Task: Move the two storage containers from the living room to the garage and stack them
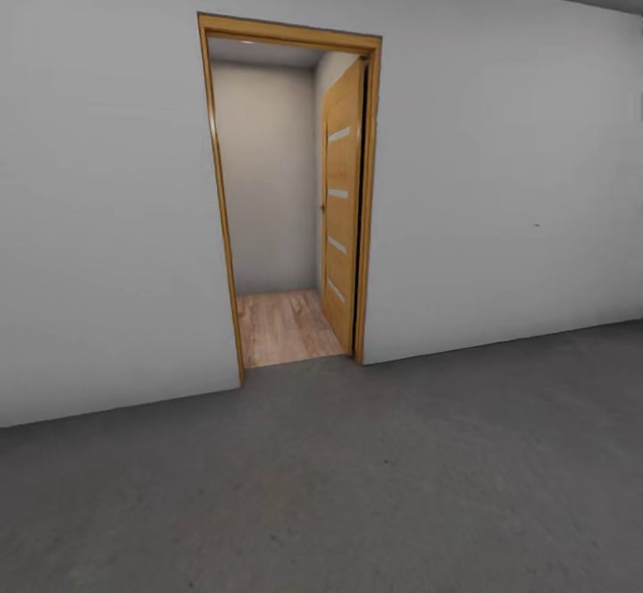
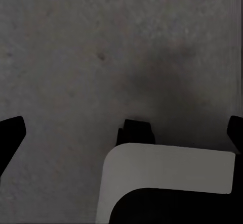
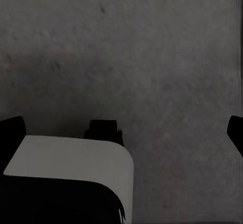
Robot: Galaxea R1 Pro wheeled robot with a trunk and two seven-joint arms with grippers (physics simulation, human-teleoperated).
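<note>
Beyond the dark grey concrete floor (image 1: 357, 486) of the garage, a pale grey wall (image 1: 500, 200) holds a wood-framed doorway (image 1: 290, 191). Its wooden door (image 1: 343, 209), with frosted strips, stands swung open into a small hallway with light wood plank flooring (image 1: 284, 325).

Both wrist views look down at bare concrete. The left tool (image 2: 124, 133) has its dark fingertips (image 2: 11, 130) at opposite edges of that picture, spread wide with nothing between them. The right tool (image 3: 124, 133) is likewise spread apart and holds nothing, one fingertip (image 3: 12, 127) at each side. A white and black part of the robot's own body (image 2: 167, 171) sits below each wrist camera.

Neither storage container appears in these pictures, so their place cannot be told from here; by the task they belong in the living room, which would lie somewhere past the doorway.

As a judgement, lidless plastic bins with straight walls should be light and stiff but smooth, so liable to slip. Pinching a rim wall near its middle, or one wall with each tool, looks the surest hold.
</note>
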